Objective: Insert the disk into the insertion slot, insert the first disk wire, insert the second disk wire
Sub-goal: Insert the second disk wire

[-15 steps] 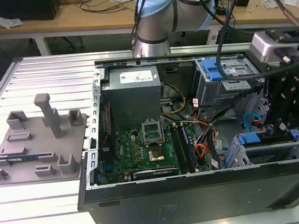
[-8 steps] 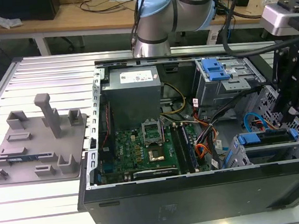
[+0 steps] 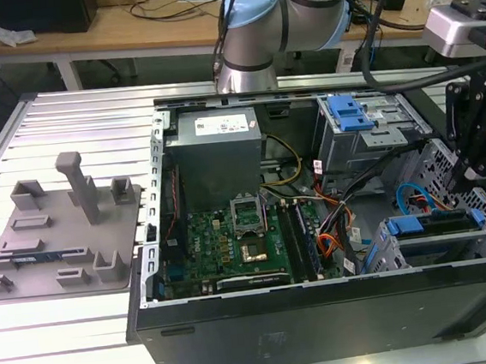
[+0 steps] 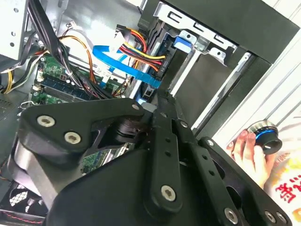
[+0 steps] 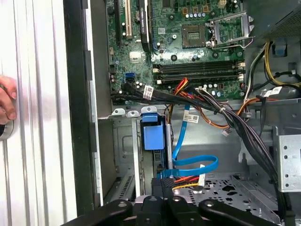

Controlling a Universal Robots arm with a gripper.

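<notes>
Disk (image 5: 153,134) sits seated in the insertion slot (image 5: 123,150), flat blue wire (image 5: 195,167) at its rear. Gripper (image 5: 162,188) jaws look pressed together at the connector. Risk: wire loop snagging the linkage, yanking the plug.

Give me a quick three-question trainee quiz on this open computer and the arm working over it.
1. True or false: the computer case is open, so the motherboard shows.
2. In the second wrist view, what colour is the flat cable just beyond the gripper? A red, B blue, C green.
3. Fill in: in the exterior view, the grey fixture tray lies on the table at the exterior view's ____ of the case.

Key: 1 true; 2 B; 3 left.
</notes>
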